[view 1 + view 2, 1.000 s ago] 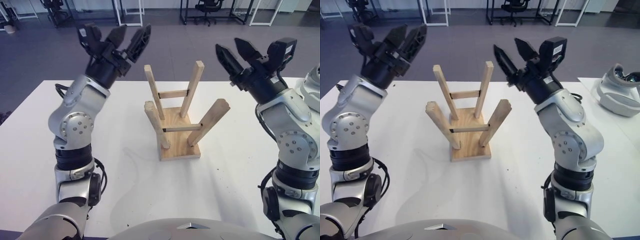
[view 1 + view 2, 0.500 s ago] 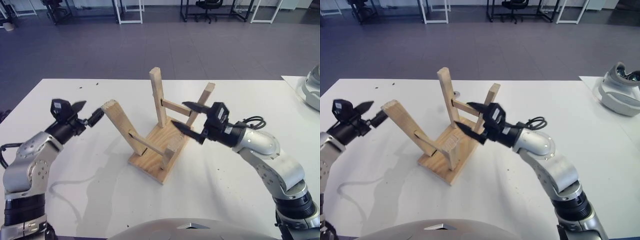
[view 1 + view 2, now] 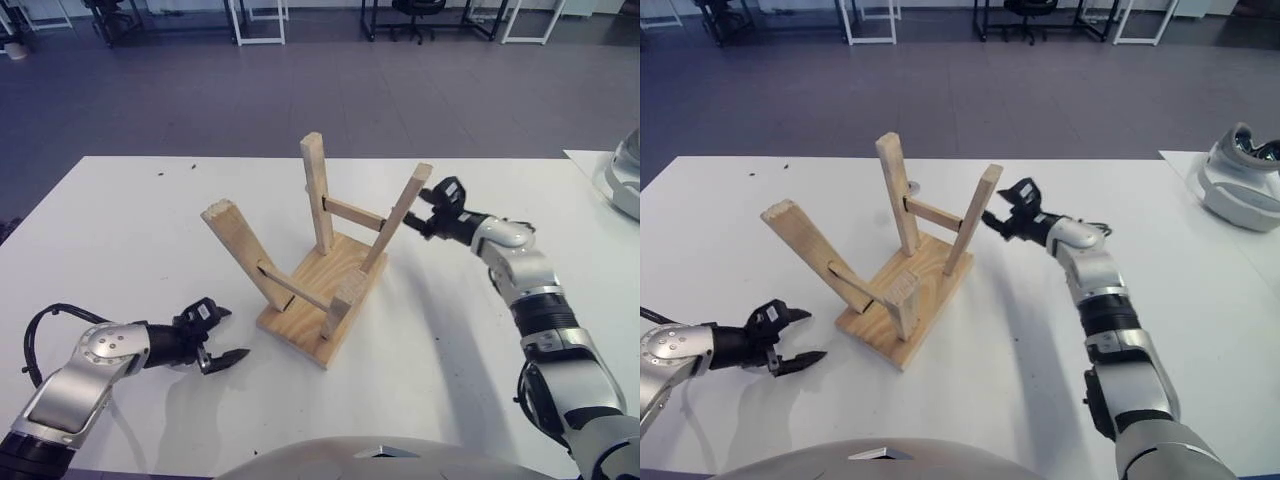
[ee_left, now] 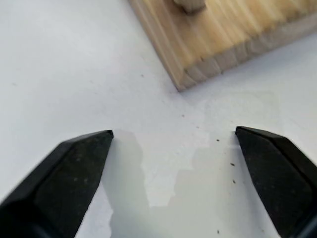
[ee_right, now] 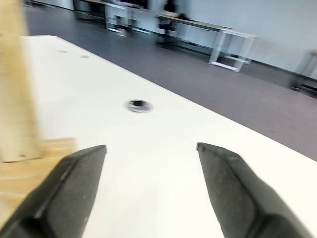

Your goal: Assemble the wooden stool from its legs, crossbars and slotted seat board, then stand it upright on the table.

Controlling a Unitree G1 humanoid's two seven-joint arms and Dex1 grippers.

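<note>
Moments earlier up at a leg, the left gripper (image 3: 228, 335) had dropped, jaws spread, to the frame's lower left, while the upturned stool (image 3: 338, 264) stayed mid-frame, legs up, its right-hand leg (image 3: 400, 220) just beside the nearer, open-fingered right gripper (image 3: 998, 215).

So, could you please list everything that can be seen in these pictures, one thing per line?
stool: one, light wood, upside down in the middle of the table, seat board down, four legs up, two crossbars between them.
table: one, white, under the stool.
round disc: one, small, grey, on the table behind the stool.
headset: one, white and grey, far right, beyond the table's edge.
desk frames: several, white and black, on the grey floor behind.
left gripper: one, black, open, low over the table near a corner of the seat board.
right gripper: one, black, open, beside the top of the stool's far right leg.
</note>
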